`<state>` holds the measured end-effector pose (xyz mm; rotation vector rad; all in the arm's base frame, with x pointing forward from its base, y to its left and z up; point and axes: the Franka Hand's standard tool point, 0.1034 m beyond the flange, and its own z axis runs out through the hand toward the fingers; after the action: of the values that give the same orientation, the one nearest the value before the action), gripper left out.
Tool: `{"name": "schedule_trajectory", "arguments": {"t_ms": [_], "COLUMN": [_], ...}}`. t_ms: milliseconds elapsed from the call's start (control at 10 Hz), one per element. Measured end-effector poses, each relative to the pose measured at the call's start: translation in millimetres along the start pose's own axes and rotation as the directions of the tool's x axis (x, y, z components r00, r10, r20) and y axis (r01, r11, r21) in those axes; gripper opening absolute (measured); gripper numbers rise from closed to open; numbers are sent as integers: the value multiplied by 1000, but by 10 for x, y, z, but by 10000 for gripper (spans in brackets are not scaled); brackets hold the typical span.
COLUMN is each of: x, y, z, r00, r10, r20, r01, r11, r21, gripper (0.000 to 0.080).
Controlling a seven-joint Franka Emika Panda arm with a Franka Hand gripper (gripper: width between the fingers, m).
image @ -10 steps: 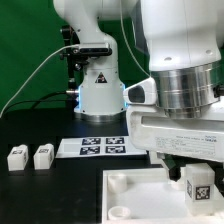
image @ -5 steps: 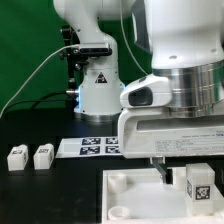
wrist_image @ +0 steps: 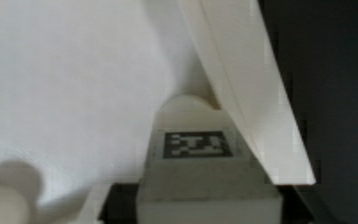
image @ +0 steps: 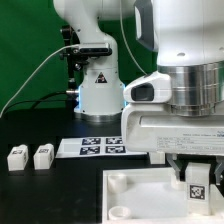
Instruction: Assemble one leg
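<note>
My gripper (image: 200, 178) is shut on a leg (image: 200, 192), a small white block with a black-and-white tag, and holds it upright over the exterior view's right part of the large white tray-like piece (image: 125, 195). In the wrist view the leg (wrist_image: 197, 148) stands between my dark fingers (wrist_image: 130, 198), close to the tray piece's raised edge (wrist_image: 247, 90). A round corner socket (wrist_image: 12, 190) shows beside it. Whether the leg touches the tray piece is hidden. Two more legs (image: 17, 157) (image: 42, 155) stand on the table at the exterior view's left.
The marker board (image: 100, 147) lies flat behind the tray piece, in front of the arm's white base (image: 98, 95). Cables hang at the back left. My large white wrist blocks most of the exterior view's right side.
My hand has turned in place over the tray piece. The held leg has stayed in about the same place. The two legs on the table have not moved.
</note>
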<state>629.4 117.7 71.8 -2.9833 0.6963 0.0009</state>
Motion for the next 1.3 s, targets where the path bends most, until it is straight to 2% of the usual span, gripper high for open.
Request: {"name": "schedule_trajectory", "arguments": {"t_ms": [100,200,400,600,700,800,900,1100,1200,1300], "x": [5,28,33,39,39,43,48,55,46,41], "y": [3,6,5,-1,-7,-14,-12,-10,-5,-7], "z": [-2,-3,3,-1,-1,-3,-5,-9,0,4], "r00": [997,969,823,582,477,325,237,132,127,137], "r10": [83,248,567,812,877,943,969,989,990,988], "r20": [0,15,21,43,59,70,69,66,64,64], "r01": [-83,-249,-567,-812,-878,-945,-971,-991,-991,-990], "r11": [997,969,823,583,478,326,239,134,129,139], "r21": [0,5,3,-3,-6,-14,-18,-23,-26,-27], "gripper": [291,291,291,292,292,294,294,294,323,475]}}
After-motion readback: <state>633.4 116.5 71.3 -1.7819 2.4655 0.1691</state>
